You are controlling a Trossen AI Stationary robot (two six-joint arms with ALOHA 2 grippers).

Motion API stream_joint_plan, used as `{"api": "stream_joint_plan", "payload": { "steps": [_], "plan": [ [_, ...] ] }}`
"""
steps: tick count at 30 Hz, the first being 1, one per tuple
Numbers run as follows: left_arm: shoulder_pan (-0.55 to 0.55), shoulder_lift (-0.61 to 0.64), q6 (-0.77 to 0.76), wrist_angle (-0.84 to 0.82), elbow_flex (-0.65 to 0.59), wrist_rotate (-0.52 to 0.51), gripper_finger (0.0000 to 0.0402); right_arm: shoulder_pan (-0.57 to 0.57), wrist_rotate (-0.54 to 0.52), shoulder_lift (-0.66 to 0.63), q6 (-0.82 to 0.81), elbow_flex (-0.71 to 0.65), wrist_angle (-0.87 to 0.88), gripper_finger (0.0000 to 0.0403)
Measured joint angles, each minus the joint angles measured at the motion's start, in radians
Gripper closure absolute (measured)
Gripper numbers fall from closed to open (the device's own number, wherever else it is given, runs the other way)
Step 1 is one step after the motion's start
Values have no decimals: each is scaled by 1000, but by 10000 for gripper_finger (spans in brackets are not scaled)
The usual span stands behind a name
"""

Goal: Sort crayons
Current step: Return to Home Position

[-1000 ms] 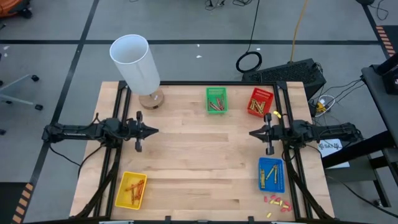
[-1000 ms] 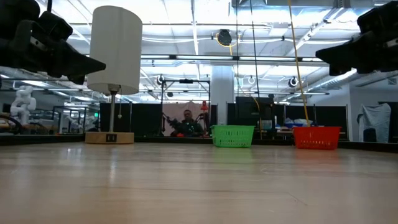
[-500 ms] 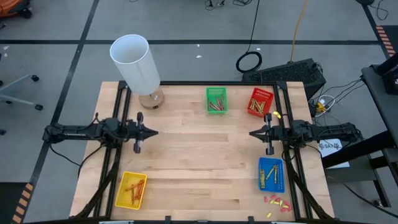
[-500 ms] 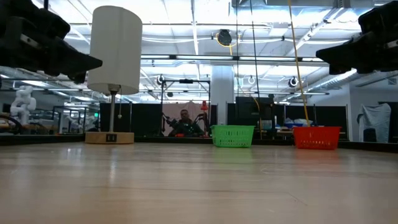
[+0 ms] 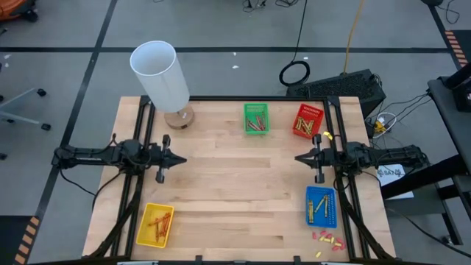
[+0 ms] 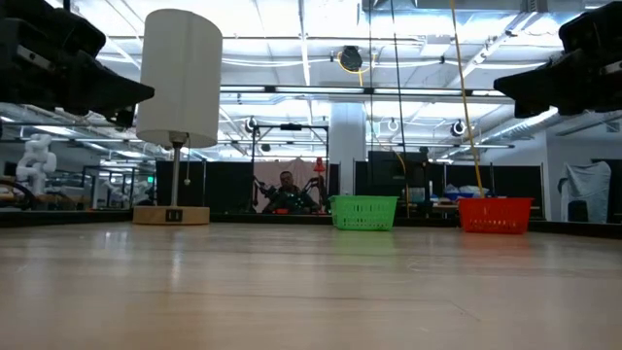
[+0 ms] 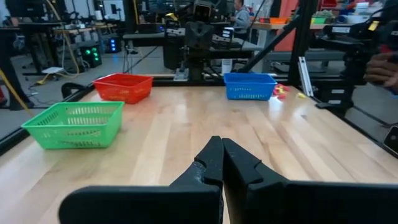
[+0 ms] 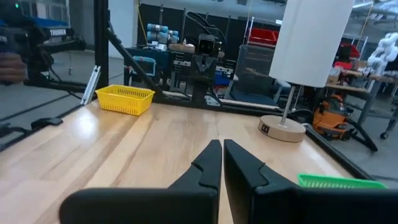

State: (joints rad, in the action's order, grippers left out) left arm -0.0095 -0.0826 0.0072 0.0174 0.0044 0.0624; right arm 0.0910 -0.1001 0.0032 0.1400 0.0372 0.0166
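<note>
Both dark arms lie stretched level over the wooden table (image 5: 235,191). The left gripper (image 5: 178,157) and right gripper (image 5: 299,157) point at each other, well apart, each with its jaws pressed together and holding nothing. A blue plastic basket (image 5: 308,206) and a red plastic basket (image 5: 315,113) flank the right jaws, a yellow plastic basket (image 5: 157,207) sits near the left jaws and a green plastic basket (image 5: 256,108) farther off, with thin crayons (image 5: 254,125) in all four.

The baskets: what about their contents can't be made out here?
High view: the crayons in the green basket are too small to count.
Low view: the red basket has its contents behind its wall.
Left wrist view: the blue basket, the same.
Right wrist view: the yellow basket, the same.
</note>
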Motion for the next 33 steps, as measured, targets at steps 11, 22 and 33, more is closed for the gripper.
{"api": "stream_joint_plan", "payload": {
  "steps": [11, 22, 33],
  "plan": [
    [-26, -2, -19, 1, 0, -2, 402, 1, 53, 0, -54, 0, 8, 399],
    [-26, -2, -28, 3, 0, -5, 402, 1, 76, 5, -68, 0, 17, 399],
    [-26, -2, -27, 3, 0, -7, 402, 1, 74, 4, -68, 0, -50, 399]
  ]
}}
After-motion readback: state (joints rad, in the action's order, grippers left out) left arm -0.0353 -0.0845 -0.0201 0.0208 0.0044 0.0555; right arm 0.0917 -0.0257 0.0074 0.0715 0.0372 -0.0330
